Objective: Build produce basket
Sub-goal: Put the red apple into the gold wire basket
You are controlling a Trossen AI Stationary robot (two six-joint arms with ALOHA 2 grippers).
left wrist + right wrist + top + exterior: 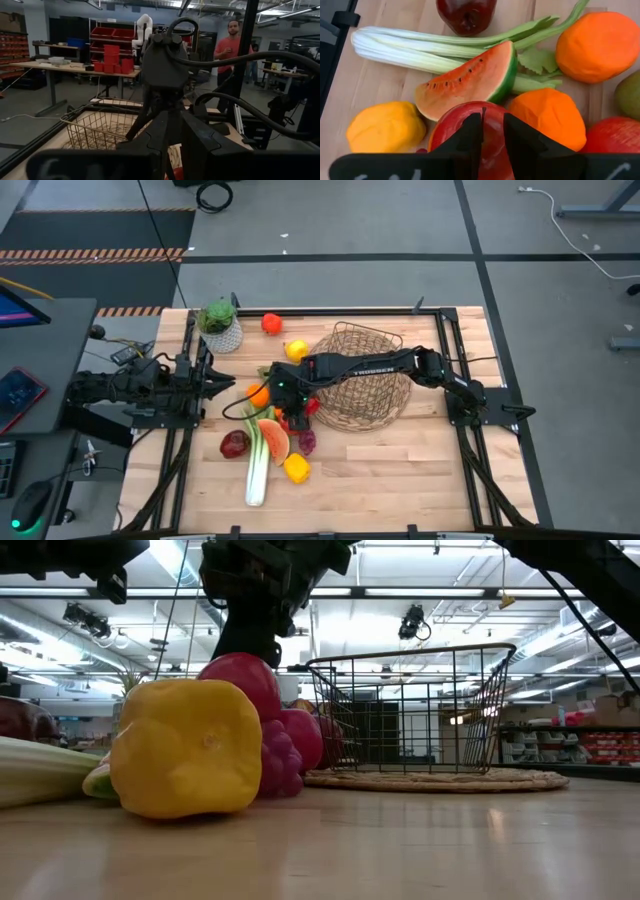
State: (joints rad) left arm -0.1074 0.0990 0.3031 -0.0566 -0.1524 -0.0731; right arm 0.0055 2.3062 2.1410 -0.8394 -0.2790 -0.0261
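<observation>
The produce lies in a heap left of the brown wire basket point(365, 375), which stands on its round woven part point(430, 780). In the heap are a watermelon slice point(470, 82), a long celery bunch point(420, 47), two oranges point(597, 45), a yellow fruit point(385, 125), purple grapes point(280, 765) and a dark red apple point(466, 15). My right gripper point(492, 132) reaches over the basket and slants down onto a red apple point(455, 127), its fingers nearly together. My left gripper point(222, 383) waits slightly open at the table's left edge. My right gripper comes at the red apple from above, slanting down from the table's right. Its two fingertips point(470, 135) sit close together on the apple's top point(492, 112). The fingers hide what they pinch there. The apple sits high in the heap, against the grapes.
A lemon point(296, 350), a red fruit point(271, 323) and a potted plant point(220, 328) stand apart at the far left. Bare table point(400, 470) lies near the front right. A person point(227, 45) stands beyond the table.
</observation>
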